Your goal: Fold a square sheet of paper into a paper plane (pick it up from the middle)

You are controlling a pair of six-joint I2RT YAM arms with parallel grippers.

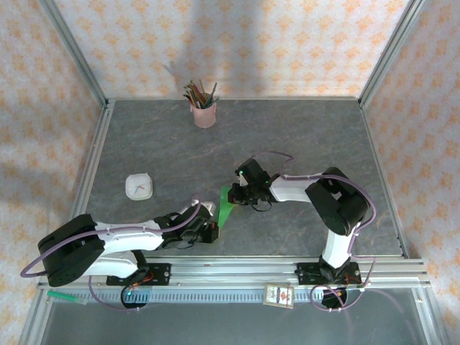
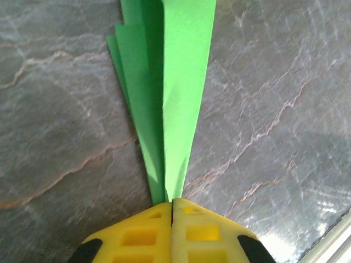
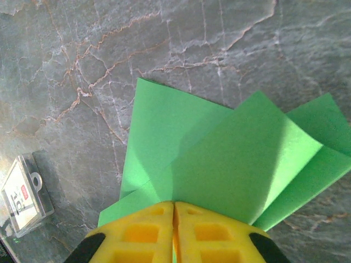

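Thin bright green folded paper dart (image 1: 226,203) (image 2: 175,98) (image 3: 230,159): several layers fanned at the wide end, long centre crease, tapering to a narrow tip. About mid-bench (image 1: 302,144), nearer the near edge, tip toward that edge. Left gripper (image 1: 214,218) (image 2: 172,205) clamps the tip, right gripper (image 1: 241,194) (image 3: 174,208) the wide end.
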